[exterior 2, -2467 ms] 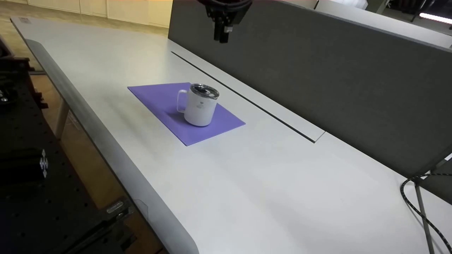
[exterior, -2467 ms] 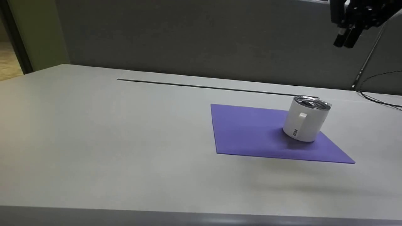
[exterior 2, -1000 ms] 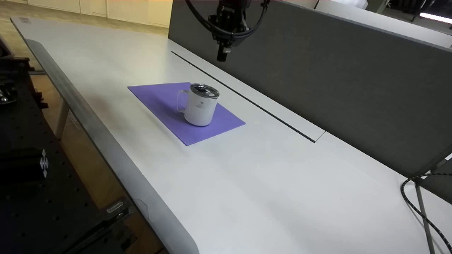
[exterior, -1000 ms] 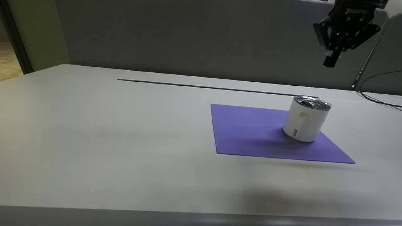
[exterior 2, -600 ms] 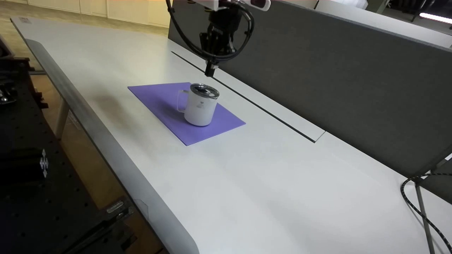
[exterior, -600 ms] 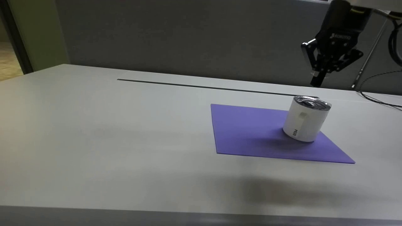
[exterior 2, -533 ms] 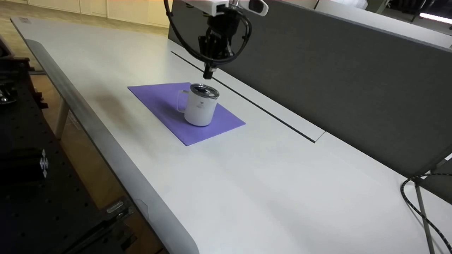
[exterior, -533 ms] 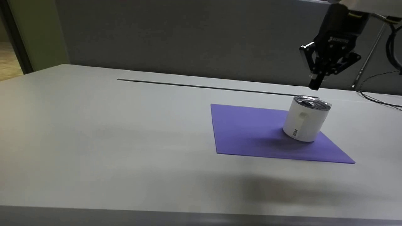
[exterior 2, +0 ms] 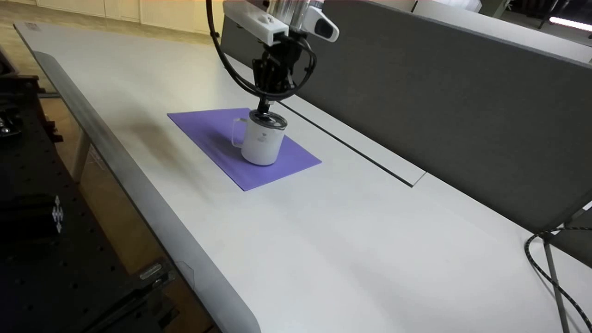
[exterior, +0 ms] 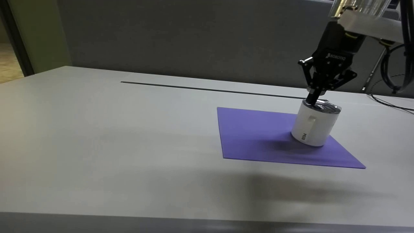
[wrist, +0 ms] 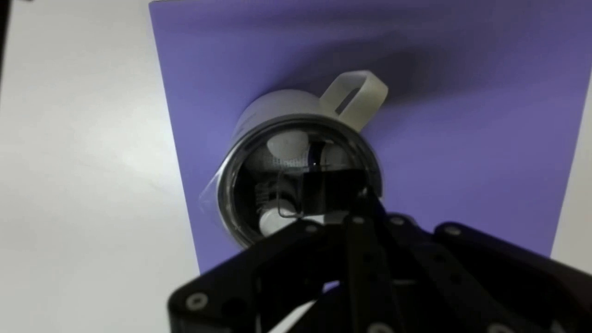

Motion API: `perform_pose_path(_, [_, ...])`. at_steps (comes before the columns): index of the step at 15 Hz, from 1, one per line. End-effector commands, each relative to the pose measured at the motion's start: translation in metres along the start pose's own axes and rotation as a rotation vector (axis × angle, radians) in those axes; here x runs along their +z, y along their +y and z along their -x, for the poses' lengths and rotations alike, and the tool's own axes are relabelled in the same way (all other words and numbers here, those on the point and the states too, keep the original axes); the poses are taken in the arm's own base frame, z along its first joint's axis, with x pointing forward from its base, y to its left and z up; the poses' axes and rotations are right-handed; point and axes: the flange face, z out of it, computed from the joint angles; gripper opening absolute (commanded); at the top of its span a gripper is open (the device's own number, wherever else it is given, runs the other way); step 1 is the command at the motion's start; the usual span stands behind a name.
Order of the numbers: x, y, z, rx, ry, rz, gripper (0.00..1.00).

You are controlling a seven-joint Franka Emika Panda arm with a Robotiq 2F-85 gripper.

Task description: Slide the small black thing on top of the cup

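Observation:
The white cup (exterior: 310,129) stands upright on a purple mat; it also shows in an exterior view (exterior 2: 260,145) and in the wrist view (wrist: 280,101). Its handle (wrist: 374,92) is at the side. A clear, dark-looking lid (exterior: 330,107) covers its top. My gripper (exterior: 311,100) is shut, tilted, with its fingertips at the lid near the rim on the handle side, in both exterior views (exterior 2: 262,110). I cannot tell whether the tips touch the lid. In the wrist view the black fingertips (wrist: 344,189) overlap the lid, and the small black thing cannot be told apart from them and the reflections.
The purple mat (exterior: 252,129) lies under the cup on the white table (exterior: 129,145). A dark grey partition (exterior: 194,42) rises behind it. A black cable (exterior 2: 555,282) lies at the table's far end. A thin dark groove (exterior: 210,89) runs along the table.
The gripper has come down from high above to the cup's lid. Its fingertips looked slightly apart 2.5 s ago and are now together. The cup and mat have not moved.

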Motion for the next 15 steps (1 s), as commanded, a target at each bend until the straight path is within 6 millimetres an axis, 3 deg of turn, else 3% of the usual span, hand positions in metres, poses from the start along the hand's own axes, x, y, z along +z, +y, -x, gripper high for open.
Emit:
perform_pose_path(1, [0.003,0.001,-0.003,-0.003,-0.006,-0.02,0.0])
perform_pose_path(15, [0.009,0.023,-0.002,0.028,-0.023,-0.002,0.0])
